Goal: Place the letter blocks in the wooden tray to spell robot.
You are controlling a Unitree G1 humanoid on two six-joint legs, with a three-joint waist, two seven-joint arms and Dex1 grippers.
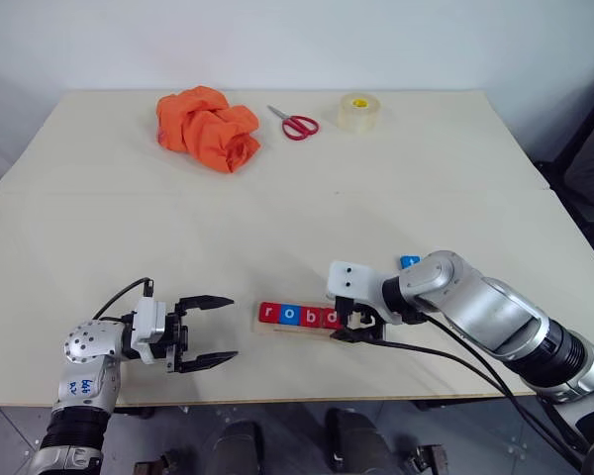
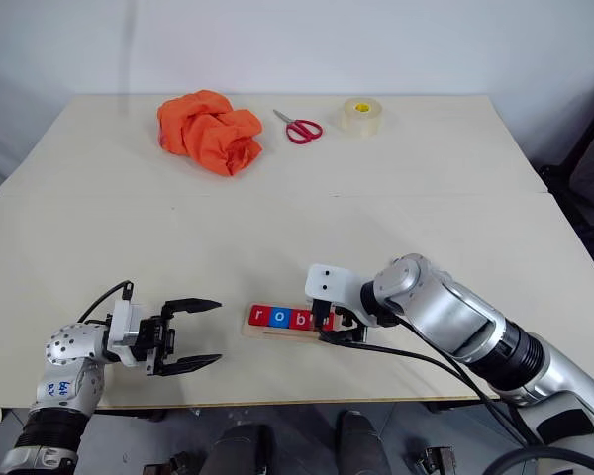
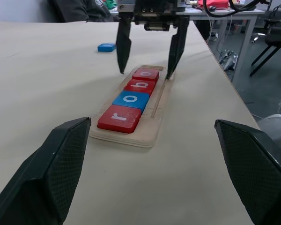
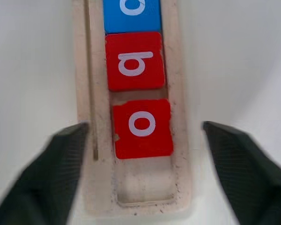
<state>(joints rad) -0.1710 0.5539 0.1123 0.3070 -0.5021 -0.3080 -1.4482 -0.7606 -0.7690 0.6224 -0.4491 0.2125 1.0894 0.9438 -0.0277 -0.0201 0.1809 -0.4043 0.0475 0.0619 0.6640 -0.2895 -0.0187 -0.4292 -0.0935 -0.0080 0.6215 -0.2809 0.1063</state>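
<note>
The wooden tray lies near the table's front edge. Four letter blocks sit in it in a row: red r, blue o, red b and red o. The slot past the red o is bare. My right gripper is open and points down over that end, one finger on each side of the red o. It holds nothing. Another blue block lies on the table behind my right wrist. My left gripper stands open and level, a little left of the tray.
At the far side of the table lie a crumpled orange cloth, red-handled scissors and a roll of clear tape. The table's front edge runs just below the tray and both grippers.
</note>
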